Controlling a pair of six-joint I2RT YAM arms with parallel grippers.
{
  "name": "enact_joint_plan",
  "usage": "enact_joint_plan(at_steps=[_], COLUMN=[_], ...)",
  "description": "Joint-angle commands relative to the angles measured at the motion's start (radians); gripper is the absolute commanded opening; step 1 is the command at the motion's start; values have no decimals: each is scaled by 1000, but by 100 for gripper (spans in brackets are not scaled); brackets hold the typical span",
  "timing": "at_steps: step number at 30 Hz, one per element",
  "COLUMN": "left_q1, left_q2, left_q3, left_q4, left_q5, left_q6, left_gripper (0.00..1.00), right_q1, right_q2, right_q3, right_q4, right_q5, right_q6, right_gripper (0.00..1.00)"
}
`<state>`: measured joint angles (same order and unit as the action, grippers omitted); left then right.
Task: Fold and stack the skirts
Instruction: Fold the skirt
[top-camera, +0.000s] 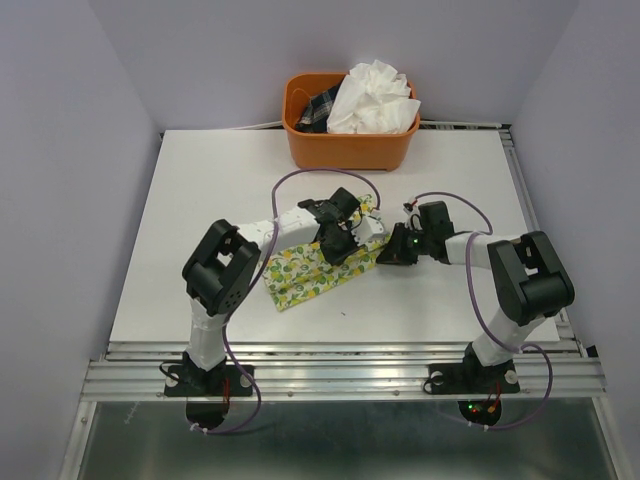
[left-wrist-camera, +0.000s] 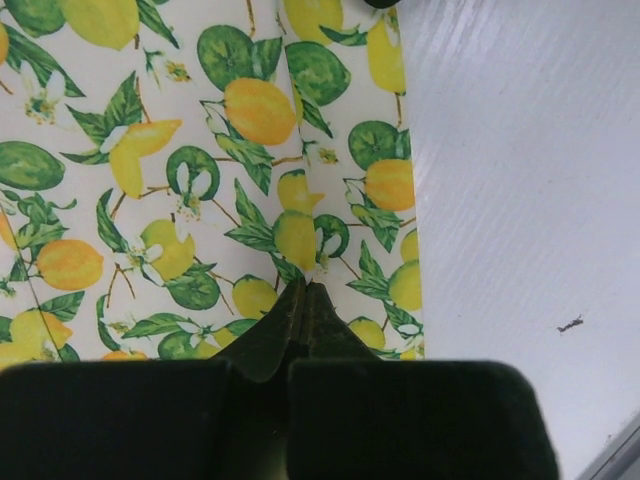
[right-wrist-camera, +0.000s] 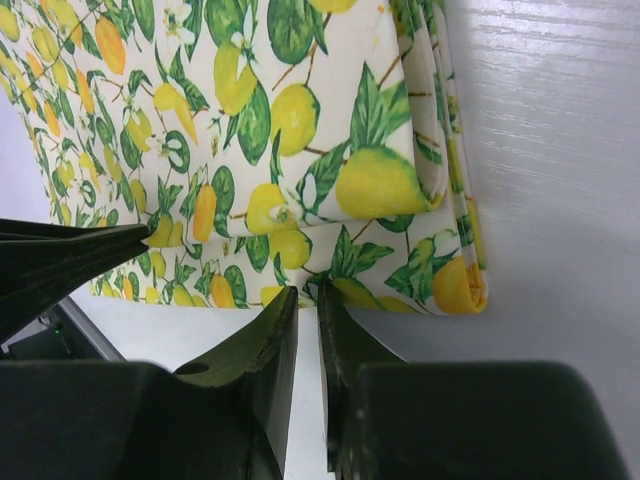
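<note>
White lemon-print skirt (top-camera: 300, 275) lies part-folded on the worktop (top-camera: 200, 200); left tool (left-wrist-camera: 303, 292) pressed together, seemingly pinching its edge; right tool (right-wrist-camera: 306, 292) slightly spread beside its corner. Folding in hand; next, carry that edge across

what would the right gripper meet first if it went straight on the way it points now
The white skirt with yellow lemon and green leaf print. Its folded edge lies on the white table, right ahead of the right gripper. Whether the tips already touch it is unclear.
</note>
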<state>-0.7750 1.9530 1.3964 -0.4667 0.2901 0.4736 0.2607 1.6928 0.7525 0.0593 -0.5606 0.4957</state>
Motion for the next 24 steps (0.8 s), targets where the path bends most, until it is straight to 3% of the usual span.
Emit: enact_joint_plan(at_steps=[1, 13, 24], left_q1=[-12, -17, -33], left_q2=[-66, -3, 32], left_q3=[56, 141, 69], left_q4=[-75, -121, -79], left_q5=[53, 99, 184], left_q6=[-29, -81, -127], left_gripper=[0, 0, 0], right_q1=[-6, -6, -6], right_q2=[-12, -51, -79], right_q3=[-24, -47, -48], right_q4=[30, 43, 30], right_q5=[-2, -1, 11], right_q6=[4, 7, -5], right_gripper=[20, 17, 18])
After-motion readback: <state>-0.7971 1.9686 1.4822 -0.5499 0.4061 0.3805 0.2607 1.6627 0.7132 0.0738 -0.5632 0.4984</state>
